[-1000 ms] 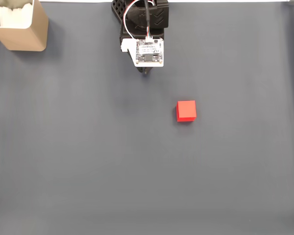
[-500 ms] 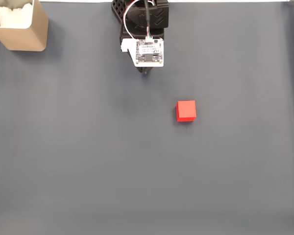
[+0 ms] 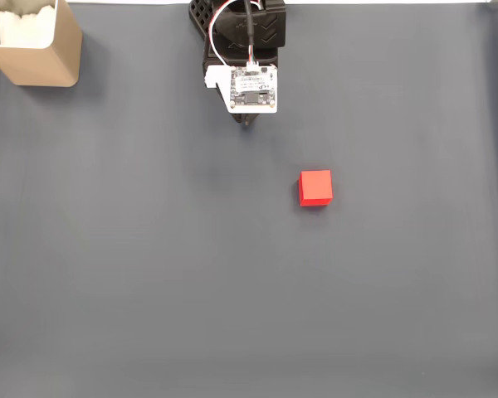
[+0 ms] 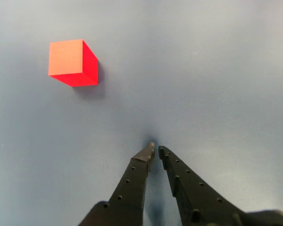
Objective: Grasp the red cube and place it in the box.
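- In the fixed view, the whole dark grey desk [image 3: 149, 274] is being shown from above, with the box [image 3: 35, 43] sitting at the 10 o'clock corner, partly cut off by the frame edge; its tan wall and white interior are being shown there.
- In the wrist view, the desk [image 4: 217, 70] is being seen from low down and close, and the two black fingers [image 4: 132, 181] are being shown plainly, which the fixed view is hiding beneath the arm's body.
- One red cube [image 3: 315, 187] is being counted; in the fixed view it is lying on the bare desk just right of centre, toward 4 o'clock from the arm [image 3: 242, 58] and well apart from the box.
- In the wrist view, the red cube [image 4: 71, 62] is being shown at 10 o'clock from the fingertips, apart from them and resting flat on the desk.
- One box and one arm are being counted.
- The arm is being held at the 12 o'clock edge of the fixed view, folded compactly, with a white circuit board [image 3: 252, 89] facing upward and wires running back from it.
- The jaws [image 4: 155, 151] are being held clenched, tips almost touching, with nothing between them, pointing down toward the desk.
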